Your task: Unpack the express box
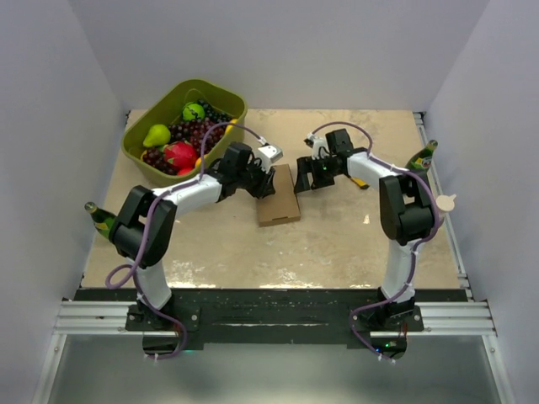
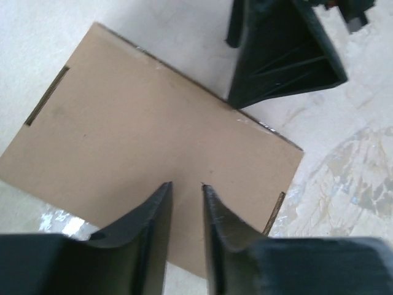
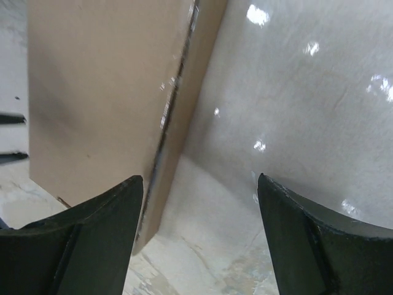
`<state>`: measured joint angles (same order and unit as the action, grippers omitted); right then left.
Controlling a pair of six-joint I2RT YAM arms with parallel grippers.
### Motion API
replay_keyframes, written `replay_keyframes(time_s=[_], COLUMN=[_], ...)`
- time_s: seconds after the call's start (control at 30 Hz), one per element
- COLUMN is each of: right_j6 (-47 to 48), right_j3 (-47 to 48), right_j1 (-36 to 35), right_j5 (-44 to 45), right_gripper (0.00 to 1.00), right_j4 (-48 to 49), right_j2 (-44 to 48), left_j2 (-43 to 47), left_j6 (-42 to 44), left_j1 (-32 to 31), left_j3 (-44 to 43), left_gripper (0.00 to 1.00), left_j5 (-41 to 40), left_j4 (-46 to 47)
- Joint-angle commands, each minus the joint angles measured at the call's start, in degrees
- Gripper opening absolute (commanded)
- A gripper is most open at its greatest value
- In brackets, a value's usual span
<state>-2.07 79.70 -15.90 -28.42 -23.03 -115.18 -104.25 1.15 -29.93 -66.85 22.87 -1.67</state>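
The express box (image 2: pixel 153 129) beneath the narrow, empty left claw (image 2: pixel 187 184) may skid from the wide right claw (image 3: pixel 199 178) astride its edge.

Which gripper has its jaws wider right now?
The right gripper: wide gap beside the express box's edge; the left gripper's jaws are nearly together.
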Motion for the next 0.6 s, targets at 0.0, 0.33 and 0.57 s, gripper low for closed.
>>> replay_keyframes(time_s=[0.0,0.33,0.57], right_j6=[-3.03,-2.42,-1.45], right_j3=[3.44,3.79,4.32], right_j1=[-0.8,-1.15,-1.59], right_j5=[2.14,8.47,10.14], right_gripper=[0.77,0.75,0.74], right_j4=[2.99,1.58,0.27], right_j2=[-0.04,-1.45,-2.86], left_j2=[-1.57,-5.35,-5.97], left_j6=[-0.27,3.6,3.42], left_j1=[-0.3,-0.3,-0.3], left_j3=[0.49,1.11,0.84], left_gripper=[0.24,0.07,0.07], left_j5=[6.73,6.22,5.96], left_j4=[2.56,-0.26,-0.26])
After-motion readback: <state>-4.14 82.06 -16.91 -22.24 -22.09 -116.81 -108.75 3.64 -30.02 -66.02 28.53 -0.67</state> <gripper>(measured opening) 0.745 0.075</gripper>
